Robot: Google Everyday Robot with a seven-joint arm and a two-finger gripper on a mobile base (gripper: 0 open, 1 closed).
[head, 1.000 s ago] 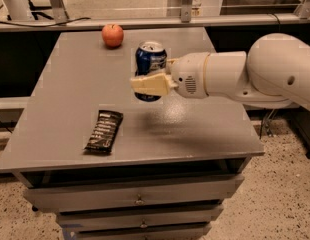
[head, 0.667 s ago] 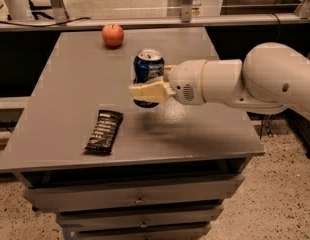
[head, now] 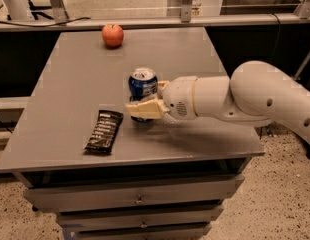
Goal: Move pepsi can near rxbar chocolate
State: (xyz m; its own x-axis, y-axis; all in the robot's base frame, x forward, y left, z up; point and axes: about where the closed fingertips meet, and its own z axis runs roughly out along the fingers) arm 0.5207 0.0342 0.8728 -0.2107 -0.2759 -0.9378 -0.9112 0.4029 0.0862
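Gripper [head: 144,98] at frame centre, reaching in from the right, jaws clamped on the pepsi can [head: 143,81]. I see the can upright, just right of the rxbar chocolate [head: 104,130], apart from it. Apple [head: 112,35] sits upper left on the tabletop [head: 70,84], well apart.

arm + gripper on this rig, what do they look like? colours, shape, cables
The arm has smooth white rounded shells, a few small dark dots, no cables showing. The gripper, at the pepsi can, has a round white housing and two flat cream fingers.
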